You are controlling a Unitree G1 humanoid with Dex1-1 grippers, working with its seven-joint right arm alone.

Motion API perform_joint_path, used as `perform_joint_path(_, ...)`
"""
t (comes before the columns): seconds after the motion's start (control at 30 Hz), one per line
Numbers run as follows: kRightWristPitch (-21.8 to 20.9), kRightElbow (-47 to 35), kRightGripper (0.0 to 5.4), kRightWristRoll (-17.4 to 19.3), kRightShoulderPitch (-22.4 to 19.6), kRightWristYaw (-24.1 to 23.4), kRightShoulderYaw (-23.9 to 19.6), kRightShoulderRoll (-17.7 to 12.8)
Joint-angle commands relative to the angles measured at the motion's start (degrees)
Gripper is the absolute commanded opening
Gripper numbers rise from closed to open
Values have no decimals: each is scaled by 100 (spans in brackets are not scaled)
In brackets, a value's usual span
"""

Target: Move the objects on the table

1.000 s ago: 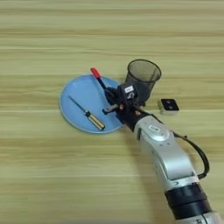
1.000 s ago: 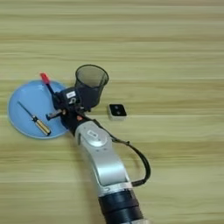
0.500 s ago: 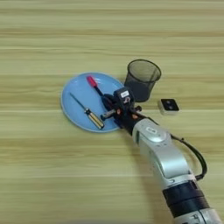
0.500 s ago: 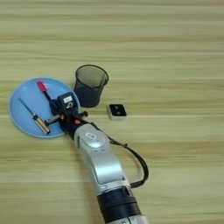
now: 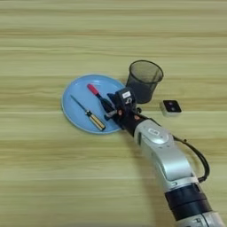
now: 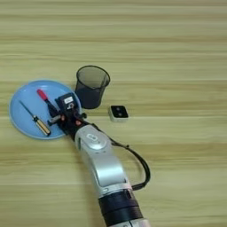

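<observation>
On the blue plate (image 5: 71,104), a screwdriver (image 5: 88,114) lay; right of it the red-capped marker (image 5: 98,95) had come down flat. The gripper (image 5: 116,106) still touched it, grip unclear. Right of the plate stood the mesh pen cup (image 5: 142,80) and block (image 5: 170,107).

One marker (image 5: 98,96), one cup (image 5: 143,80), one block (image 5: 170,107), one plate (image 5: 73,108), one screwdriver (image 5: 89,114)

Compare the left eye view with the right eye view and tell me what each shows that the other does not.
Only the left eye view: more bare table left of the blue plate. Only the right eye view: more bare table right of the white block. Both: the plate holding the red-capped marker and a screwdriver, the mesh pen cup, and the right gripper at the marker's black end.
</observation>
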Motion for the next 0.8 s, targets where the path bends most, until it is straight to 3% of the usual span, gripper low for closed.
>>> perform_joint_path(0.03,-172,-503,196,-71,-239,-88,-57,-37)
perform_joint_path(0.4,-156,-1444,318,-249,54,-173,-47,-88)
perform_joint_path(0.8,-146,-1887,443,-192,81,-287,-301,-98)
